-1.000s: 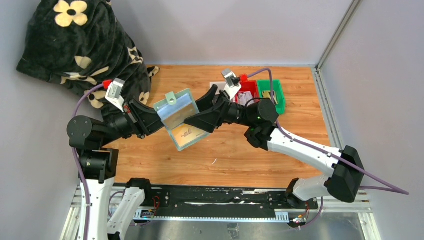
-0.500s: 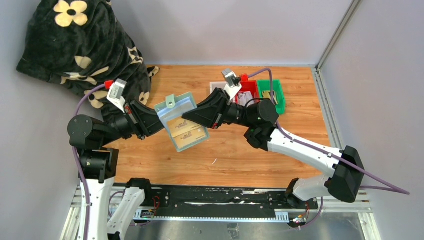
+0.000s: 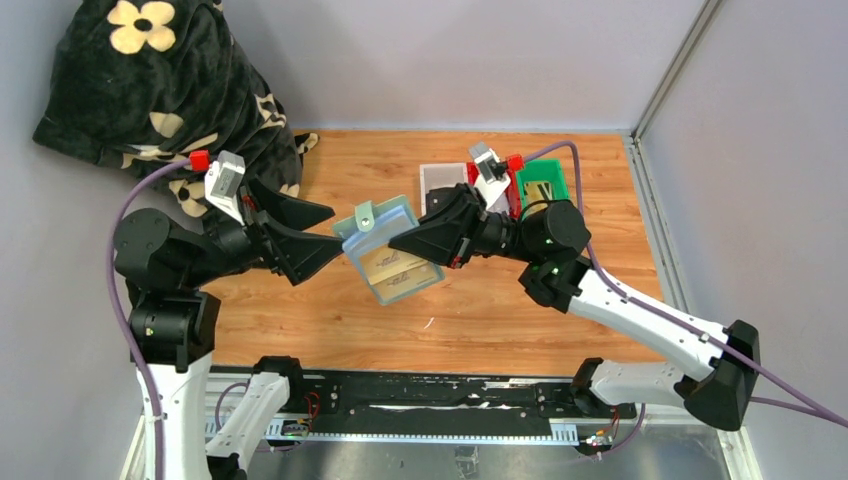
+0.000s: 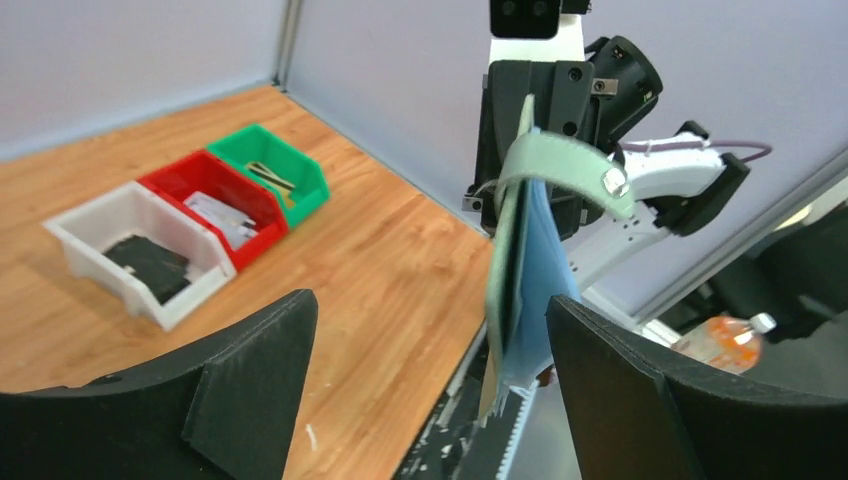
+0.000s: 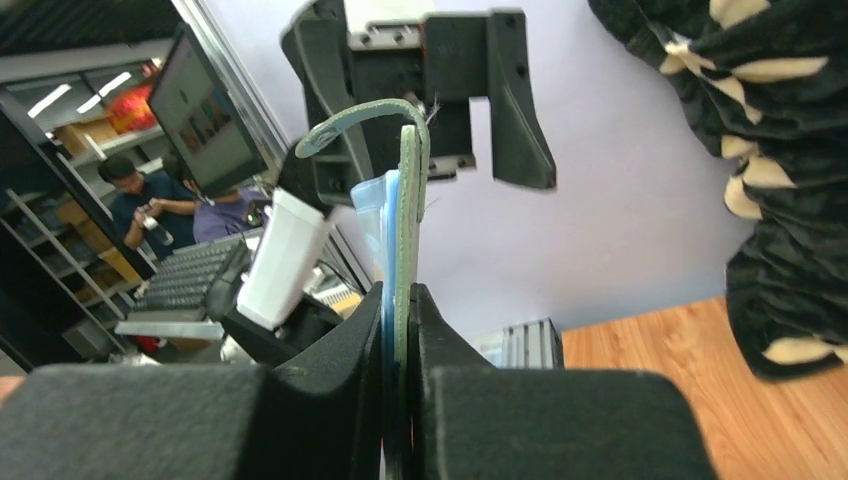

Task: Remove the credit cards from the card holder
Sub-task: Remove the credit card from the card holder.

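Aloft, the sage-green soft bifold wallet (image 3: 380, 240) sits clamped in the right gripper (image 3: 402, 243); the left gripper (image 3: 328, 234) gapes wide, just beside.

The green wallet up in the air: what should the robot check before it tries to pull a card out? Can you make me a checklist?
1. The right gripper is shut on the card holder: ok.
2. The card holder is held up off the table: ok.
3. The left gripper is open wide enough for a card: ok.
4. The left gripper is up against a card: not ok. The top view shows it only at the edge of the holder.
5. The tan-gold card shows in its pocket, ready to grab: ok.
6. The white card is in the holder: cannot tell, it is not visible.
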{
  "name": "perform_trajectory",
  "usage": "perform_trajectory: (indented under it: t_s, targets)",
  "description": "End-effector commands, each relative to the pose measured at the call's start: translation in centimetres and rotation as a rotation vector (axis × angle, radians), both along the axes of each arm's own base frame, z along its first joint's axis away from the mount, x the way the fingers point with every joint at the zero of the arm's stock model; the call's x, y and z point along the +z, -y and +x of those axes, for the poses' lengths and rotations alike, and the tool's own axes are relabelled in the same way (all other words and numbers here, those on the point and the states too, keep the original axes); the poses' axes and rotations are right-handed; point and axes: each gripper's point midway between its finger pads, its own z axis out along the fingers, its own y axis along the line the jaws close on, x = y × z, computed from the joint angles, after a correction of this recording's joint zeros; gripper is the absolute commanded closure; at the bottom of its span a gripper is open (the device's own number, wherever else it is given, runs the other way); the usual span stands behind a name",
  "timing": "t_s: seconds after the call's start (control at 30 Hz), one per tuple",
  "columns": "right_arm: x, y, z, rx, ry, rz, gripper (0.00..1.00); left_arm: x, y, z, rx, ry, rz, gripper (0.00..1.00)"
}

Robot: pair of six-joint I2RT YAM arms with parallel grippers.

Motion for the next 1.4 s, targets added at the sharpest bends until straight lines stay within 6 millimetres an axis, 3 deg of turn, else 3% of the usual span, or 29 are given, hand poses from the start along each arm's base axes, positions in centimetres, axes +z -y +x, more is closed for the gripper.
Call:
perform_trajectory:
  t_s: [0.0, 0.13, 0.2, 0.4, 0.47, 0.7, 0.9, 1.1, 1.23, 1.3, 1.37]
  targets:
    - [-5.4, -0.4, 1.4, -0.051, 0.001, -0.213, 1.00, 0.3, 0.0, -1.8, -0.046, 0.111, 0.098, 0.09]
    - [-6.2, -0.5, 0.9, -0.021, 0.030, -0.276, 1.00, -0.2, 0.3, -2.6, -0.101, 0.132, 0.121, 0.11]
    - [-6.1, -0.6, 0.4, 0.016, 0.046, -0.299, 1.00, -1.4, 0.4, -2.7, -0.129, 0.120, 0.129, 0.13]
    - [-5.8, -1.6, -0.7, 0.140, 0.078, -0.393, 1.00, -7.6, -0.7, -0.9, -0.054, 0.133, 0.269, 0.17]
    - [-6.2, -1.8, -1.0, 0.173, 0.091, -0.426, 1.00, -8.7, -1.3, -0.1, -0.014, 0.157, 0.316, 0.15]
    - [-7.5, -2.8, -1.4, 0.227, 0.104, -0.510, 1.00, -9.9, -0.6, -1.0, -0.097, 0.116, 0.289, 0.10]
    - [-7.3, -4.2, -1.6, 0.272, 0.116, -0.526, 1.00, -11.9, 0.5, -2.7, -0.222, -0.011, 0.226, 0.15]
    - [-7.3, -5.6, -2.7, 0.329, 0.151, -0.540, 1.00, -13.3, 0.7, -2.4, -0.240, -0.065, 0.226, 0.32]
    - [-7.6, -6.0, -3.0, 0.349, 0.149, -0.549, 1.00, -12.9, 0.8, -2.1, -0.250, -0.082, 0.219, 0.52]
    - [-7.8, -6.0, -3.0, 0.352, 0.141, -0.554, 0.93, -12.8, 0.8, -2.1, -0.256, -0.088, 0.215, 0.65]
    - [-8.0, -6.0, -2.9, 0.354, 0.125, -0.556, 0.75, -12.6, 0.9, -2.2, -0.260, -0.097, 0.209, 0.75]
